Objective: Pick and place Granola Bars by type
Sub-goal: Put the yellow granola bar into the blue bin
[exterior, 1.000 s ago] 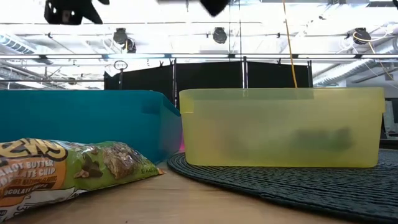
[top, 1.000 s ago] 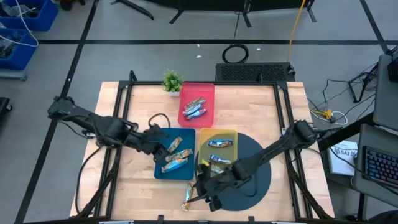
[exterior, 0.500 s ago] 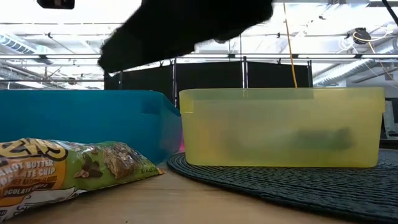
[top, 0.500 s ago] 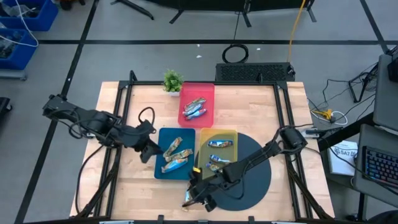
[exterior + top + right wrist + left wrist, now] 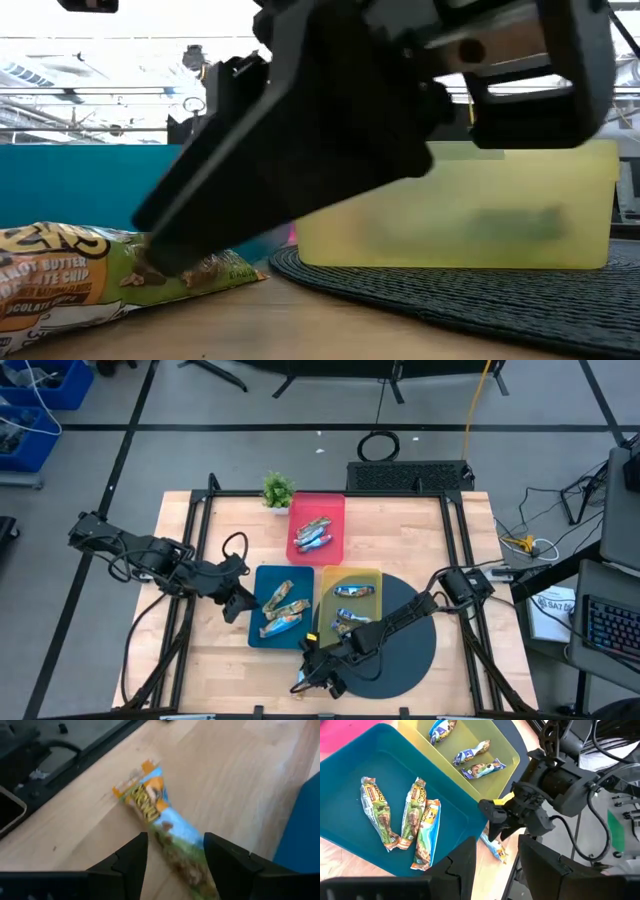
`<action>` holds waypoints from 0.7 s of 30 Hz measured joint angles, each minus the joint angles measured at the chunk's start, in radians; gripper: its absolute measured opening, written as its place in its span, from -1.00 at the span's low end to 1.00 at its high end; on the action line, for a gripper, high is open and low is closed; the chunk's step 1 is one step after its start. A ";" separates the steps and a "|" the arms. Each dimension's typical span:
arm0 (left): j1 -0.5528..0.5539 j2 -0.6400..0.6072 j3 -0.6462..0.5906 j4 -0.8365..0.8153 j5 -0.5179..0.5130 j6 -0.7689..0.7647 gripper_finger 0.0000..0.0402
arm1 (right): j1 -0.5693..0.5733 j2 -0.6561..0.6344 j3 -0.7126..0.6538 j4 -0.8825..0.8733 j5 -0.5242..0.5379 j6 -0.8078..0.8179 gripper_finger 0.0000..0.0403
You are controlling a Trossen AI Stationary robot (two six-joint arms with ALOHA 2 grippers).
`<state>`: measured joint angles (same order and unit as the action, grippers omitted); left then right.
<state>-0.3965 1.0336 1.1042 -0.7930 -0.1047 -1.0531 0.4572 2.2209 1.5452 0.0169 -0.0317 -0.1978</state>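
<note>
The right gripper [image 5: 172,865] has its two dark fingers [image 5: 127,862] spread apart, straddling one end of a lone granola bar [image 5: 160,827] that lies flat on the bare wooden table [image 5: 240,765]; the fingers look lowered to the table around the wrapper, though they have not closed on it (whether a tip already touches the foil cannot be told); from above, this gripper [image 5: 318,670] sits at the near edge of the table, just near of the blue tray [image 5: 262,582] and left of the dark round mat [image 5: 415,650]; the level view shows the bar's [image 5: 90,275] wrapper in green, orange and white, crinkled and glossy

The bar is probably light, with a slippery foil skin over a firmer core; the flat crimped ends would likely fold or slide out of a pinch, so the better hold seems to be across the thicker middle, squeezing the narrow width

The left gripper [image 5: 495,855] waits with its fingers open and empty, hovering at the left side of the blue tray; three bars [image 5: 402,820] with green and orange wrappers lie in that tray; the yellow tray [image 5: 350,575] to its right holds bars in blue and white wrappers [image 5: 472,752]; the red tray [image 5: 318,505] at the far side holds a few more bars [image 5: 312,536]; a small green plant [image 5: 277,489] stands at the red tray's left corner
</note>
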 joint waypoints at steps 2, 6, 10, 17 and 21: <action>0.000 0.000 0.000 0.000 0.000 0.000 -0.26 | -0.002 0.011 0.001 0.020 0.004 -0.005 -0.12; 0.000 0.000 0.000 0.001 0.000 0.000 -0.26 | -0.007 0.012 0.001 0.014 0.011 -0.010 -0.38; 0.000 0.000 0.000 0.002 0.003 -0.003 -0.26 | -0.012 0.012 0.001 0.018 0.004 -0.010 -0.80; 0.000 0.000 0.000 0.003 0.003 -0.003 -0.26 | -0.011 -0.002 0.000 -0.001 0.005 0.079 -0.98; 0.001 0.000 0.000 0.003 -0.001 0.000 -0.26 | -0.002 -0.052 -0.002 -0.041 0.039 0.080 -1.00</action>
<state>-0.3957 1.0336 1.1037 -0.7897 -0.1055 -1.0526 0.4557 2.1689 1.5433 -0.0240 0.0068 -0.1175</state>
